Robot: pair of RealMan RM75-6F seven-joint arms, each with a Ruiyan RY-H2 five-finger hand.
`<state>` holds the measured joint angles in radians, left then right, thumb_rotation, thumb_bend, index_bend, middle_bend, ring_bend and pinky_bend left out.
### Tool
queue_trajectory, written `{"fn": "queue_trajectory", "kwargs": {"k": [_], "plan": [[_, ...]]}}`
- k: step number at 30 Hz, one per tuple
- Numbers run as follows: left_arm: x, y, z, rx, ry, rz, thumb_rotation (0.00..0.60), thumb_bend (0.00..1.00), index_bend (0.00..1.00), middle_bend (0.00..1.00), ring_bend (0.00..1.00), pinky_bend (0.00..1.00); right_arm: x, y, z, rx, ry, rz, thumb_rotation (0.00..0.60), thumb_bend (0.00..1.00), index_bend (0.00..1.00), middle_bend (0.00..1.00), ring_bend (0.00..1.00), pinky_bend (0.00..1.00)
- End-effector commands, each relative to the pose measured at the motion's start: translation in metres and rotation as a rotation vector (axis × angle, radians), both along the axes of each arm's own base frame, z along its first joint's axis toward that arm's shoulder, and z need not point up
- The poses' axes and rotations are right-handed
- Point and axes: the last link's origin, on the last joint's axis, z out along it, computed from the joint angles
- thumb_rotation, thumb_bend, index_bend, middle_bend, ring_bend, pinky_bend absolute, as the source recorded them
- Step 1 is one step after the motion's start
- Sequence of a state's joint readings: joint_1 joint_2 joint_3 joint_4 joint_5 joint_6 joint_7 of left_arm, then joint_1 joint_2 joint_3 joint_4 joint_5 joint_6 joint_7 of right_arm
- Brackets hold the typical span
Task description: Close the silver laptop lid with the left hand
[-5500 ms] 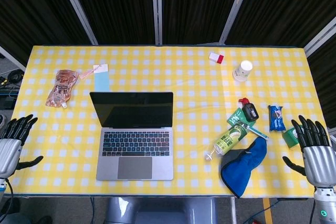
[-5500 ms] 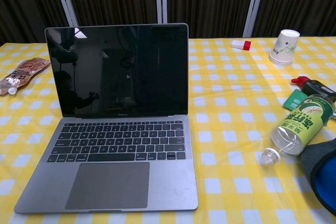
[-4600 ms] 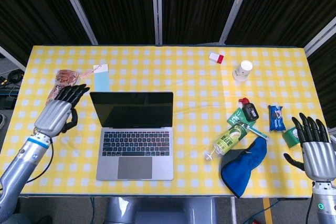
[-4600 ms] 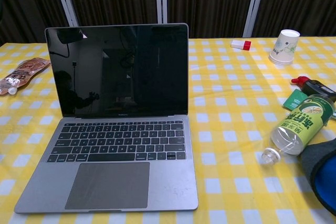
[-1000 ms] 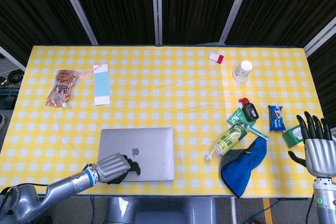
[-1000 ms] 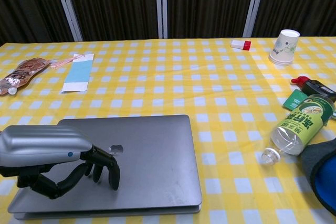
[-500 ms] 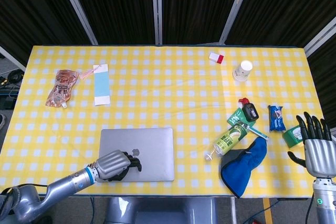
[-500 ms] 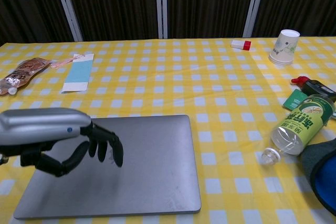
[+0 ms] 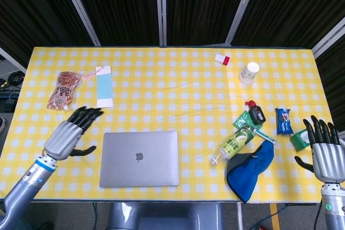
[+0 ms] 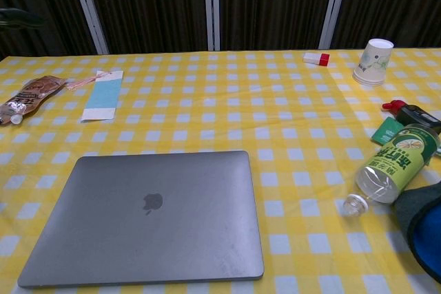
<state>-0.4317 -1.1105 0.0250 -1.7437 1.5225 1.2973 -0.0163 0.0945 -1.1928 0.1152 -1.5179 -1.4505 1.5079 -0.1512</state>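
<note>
Your silver laptop (image 9: 139,158) is lying flat with its lid fully down on the yellow checked tablecloth (image 9: 172,79), close to the table's near edge. Your left hand (image 9: 70,136) is hovering just left of the laptop, off it, fingers spread and holding nothing. Your right hand (image 9: 326,157) is hanging well to the right of the laptop, at the table's right edge, fingers apart and empty.

Right of the laptop a green-labelled bottle (image 9: 234,145) is lying on its side, touching a blue cloth (image 9: 249,169). Beyond the laptop on the left, a light blue card (image 9: 104,86) and a brown pouch (image 9: 63,89) are lying flat. Far beyond the laptop on the right, a paper cup (image 9: 248,72) is standing near a small red-and-white box (image 9: 221,58). Dark curtains (image 9: 199,4) with pale metal posts are closing off the room behind the table.
</note>
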Motion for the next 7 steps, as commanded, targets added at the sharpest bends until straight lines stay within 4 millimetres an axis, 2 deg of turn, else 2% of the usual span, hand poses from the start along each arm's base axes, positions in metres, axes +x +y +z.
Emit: {"fn": "queue_trajectory", "kwargs": {"k": [1, 4, 7], "plan": [[-0.034, -0.024, 0.026, 0.121, 0.054, 0.156, 0.600, 0.00, 0.00, 0.00, 0.00, 0.00, 0.001, 0.001, 0.001, 0.001, -0.002, 0.004, 0.600, 0.00, 0.00, 0.00, 0.00, 0.00], [-0.052, -0.042, 0.029, 0.142, 0.056, 0.210, 0.600, 0.00, 0.00, 0.00, 0.00, 0.00, 0.004, 0.002, 0.001, 0.000, 0.000, 0.017, 0.600, 0.00, 0.00, 0.00, 0.00, 0.00], [-0.057, -0.051, 0.030, 0.139, 0.086, 0.217, 0.600, 0.00, 0.00, 0.00, 0.00, 0.00, 0.006, 0.003, 0.001, 0.001, 0.002, 0.027, 0.600, 0.00, 0.00, 0.00, 0.00, 0.00]]}}
